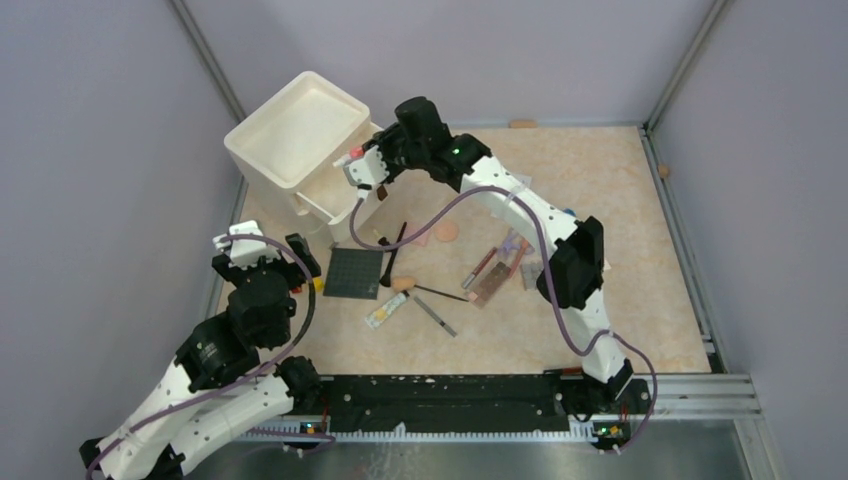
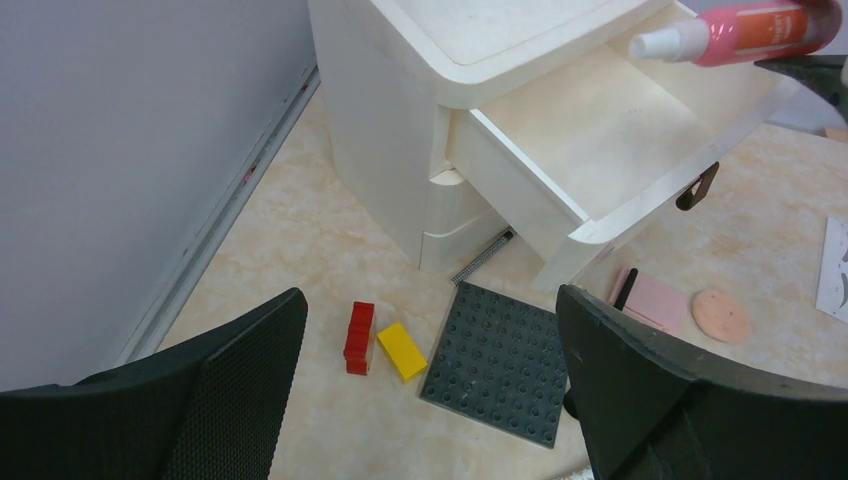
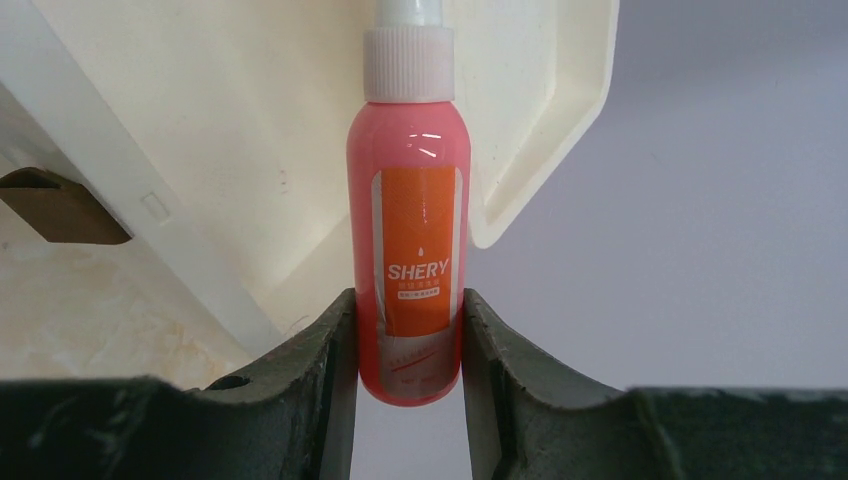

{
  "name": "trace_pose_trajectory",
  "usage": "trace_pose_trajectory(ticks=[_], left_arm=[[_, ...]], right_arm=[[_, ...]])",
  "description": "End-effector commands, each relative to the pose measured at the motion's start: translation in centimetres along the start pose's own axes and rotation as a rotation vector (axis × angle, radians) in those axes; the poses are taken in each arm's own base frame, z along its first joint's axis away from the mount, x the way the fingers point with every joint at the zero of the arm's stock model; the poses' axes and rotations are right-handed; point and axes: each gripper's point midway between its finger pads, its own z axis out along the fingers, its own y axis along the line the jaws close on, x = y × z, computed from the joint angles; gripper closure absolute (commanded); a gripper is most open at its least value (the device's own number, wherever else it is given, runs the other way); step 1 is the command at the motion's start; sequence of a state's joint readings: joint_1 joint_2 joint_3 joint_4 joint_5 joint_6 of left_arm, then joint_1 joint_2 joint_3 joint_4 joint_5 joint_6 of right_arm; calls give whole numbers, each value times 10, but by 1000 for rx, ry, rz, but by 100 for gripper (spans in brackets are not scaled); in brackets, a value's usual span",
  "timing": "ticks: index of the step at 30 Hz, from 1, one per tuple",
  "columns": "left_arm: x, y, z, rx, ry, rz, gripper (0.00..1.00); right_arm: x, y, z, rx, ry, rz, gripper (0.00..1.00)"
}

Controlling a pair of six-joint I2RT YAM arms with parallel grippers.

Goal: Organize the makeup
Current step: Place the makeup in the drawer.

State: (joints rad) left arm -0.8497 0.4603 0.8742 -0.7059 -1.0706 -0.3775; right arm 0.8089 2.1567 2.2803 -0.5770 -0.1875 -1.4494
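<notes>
Bottle look: the pink plastic spray bottle (image 3: 410, 250) is showing an orange label reading SHERY and a ribbed white cap with a white nozzle.
Bottle place: it is hanging in the air over the pulled-out top drawer (image 2: 600, 140) of the cream plastic drawer unit (image 1: 290, 130), lying roughly level with its cap pointing toward the unit.
Right end effector (image 3: 408, 330): it is grasping the bottle's lower body, one dark finger pressing on each side.
Right arm: it is reaching far forward and to the left across the marbled beige worktop (image 1: 620, 250), elbow raised, wrist at the drawer unit.
Left end effector (image 2: 428, 300): released, its jaws are standing wide apart with nothing between them.
Left arm: it is folding back at the near left, with its end effector hovering above the red toy brick (image 2: 358, 338), the yellow toy brick (image 2: 402, 351) and the dark square studded plate (image 2: 500, 362).
Other makeup: the pink square compact (image 2: 655, 300) and round peach puff (image 2: 721, 315) are lying just beside each other on the worktop, near the drawer front.
</notes>
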Motion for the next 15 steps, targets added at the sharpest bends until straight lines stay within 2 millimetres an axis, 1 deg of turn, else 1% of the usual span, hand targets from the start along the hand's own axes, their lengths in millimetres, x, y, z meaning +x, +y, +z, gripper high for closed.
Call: trace_pose_trajectory(ticks=[1,6,8,10,14,15], left_arm=[[-6,-1,1,2,-22,-27,1],[-6,-1,1,5,-23,-25,1],[-6,-2,1,8,-22,-24,1],[-6,-2,1,9,-23,-26,1],[-6,-2,1,11,-22,-24,1],[-5,-3,1,14,-21,-23,1]], right_arm=[[-12,-16,6,36,-78,-127,100],[-12,-18,18,71,-87,-136,100],[-9,-19,22,87,-84,-126,94],[-7,-18,24,97,-84,-109,85],[-8,-22,26,144,-92,-67,58],[-8,-26,25,165,-96,-56,53]])
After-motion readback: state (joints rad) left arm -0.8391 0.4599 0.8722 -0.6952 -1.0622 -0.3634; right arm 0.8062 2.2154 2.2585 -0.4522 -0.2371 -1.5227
